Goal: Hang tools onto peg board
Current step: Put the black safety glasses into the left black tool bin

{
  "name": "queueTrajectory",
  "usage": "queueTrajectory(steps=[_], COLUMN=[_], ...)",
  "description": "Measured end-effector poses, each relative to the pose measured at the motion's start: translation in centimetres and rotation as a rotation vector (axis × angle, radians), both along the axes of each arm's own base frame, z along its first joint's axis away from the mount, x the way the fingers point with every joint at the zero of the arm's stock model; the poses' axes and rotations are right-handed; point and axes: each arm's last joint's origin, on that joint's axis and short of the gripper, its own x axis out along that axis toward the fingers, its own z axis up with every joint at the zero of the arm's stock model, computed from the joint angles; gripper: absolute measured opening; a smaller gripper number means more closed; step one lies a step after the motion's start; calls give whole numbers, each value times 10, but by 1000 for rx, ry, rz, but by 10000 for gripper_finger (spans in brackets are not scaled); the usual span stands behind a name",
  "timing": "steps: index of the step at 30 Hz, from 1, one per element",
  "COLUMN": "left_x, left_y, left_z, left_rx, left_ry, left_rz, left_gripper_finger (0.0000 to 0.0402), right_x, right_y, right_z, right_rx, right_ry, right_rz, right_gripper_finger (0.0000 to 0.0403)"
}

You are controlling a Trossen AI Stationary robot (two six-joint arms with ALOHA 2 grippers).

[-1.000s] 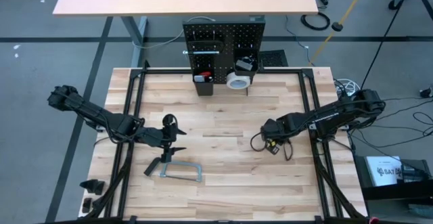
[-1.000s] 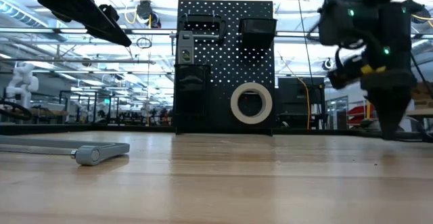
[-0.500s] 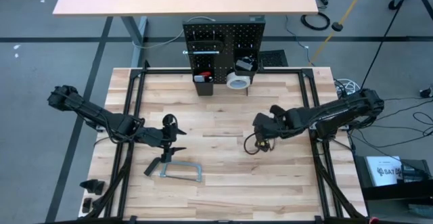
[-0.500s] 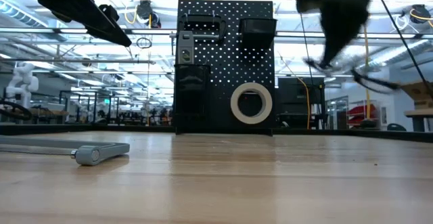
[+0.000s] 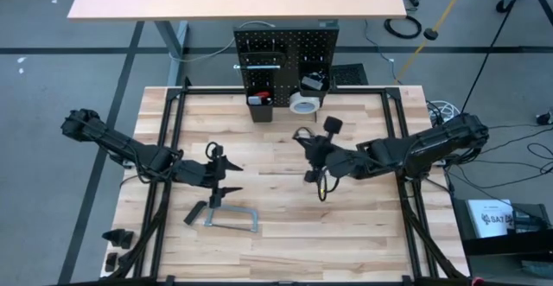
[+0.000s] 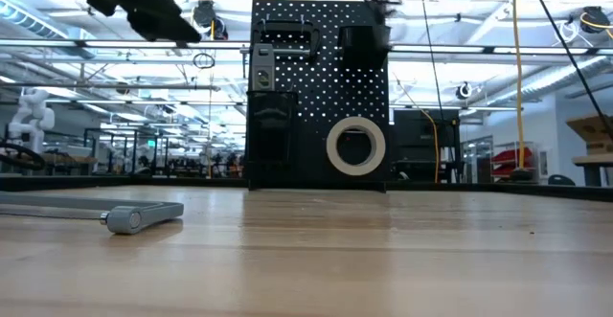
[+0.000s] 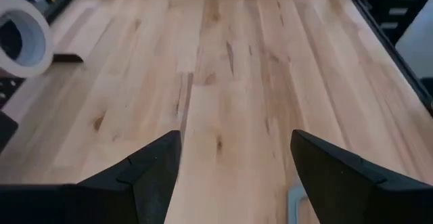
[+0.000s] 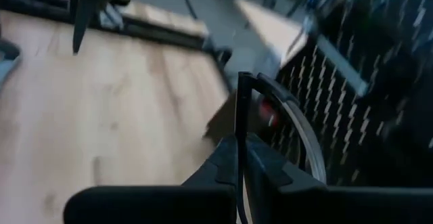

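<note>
Your right gripper [image 5: 313,158], jaws pinched on a thin dark tool [image 8: 238,126], faces the peg board [image 5: 285,40] for hanging; left gripper [image 5: 226,175] waits wide above the grey hacksaw.

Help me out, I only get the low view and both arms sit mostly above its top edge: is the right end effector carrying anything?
Observer: Yes. The right end effector is shut on a thin dark looped tool, over mid-table in front of the peg board.
Operator: And the left one?
Observer: The left end effector is open with only bare wood between its fingers. It hovers near the grey hacksaw, which lies flat on the table.
</note>
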Motion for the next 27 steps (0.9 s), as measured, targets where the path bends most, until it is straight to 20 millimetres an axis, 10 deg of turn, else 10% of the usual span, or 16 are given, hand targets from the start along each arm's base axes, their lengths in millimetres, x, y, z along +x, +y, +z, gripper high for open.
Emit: queueTrajectory(steps=[11,27], left_x=[-9,-27], left_y=[6,18], left_z=[-27,-20], left_rx=[6,85], left_ry=[-58,-231], left_rz=[96,155], left_gripper_finger=[283,283], right_x=[51,101], right_y=[-6,-102], right_z=[13,5], right_rx=[-329,-360], right_ry=[-205,-436], right_rz=[54,-133], right_gripper_finger=[0,0])
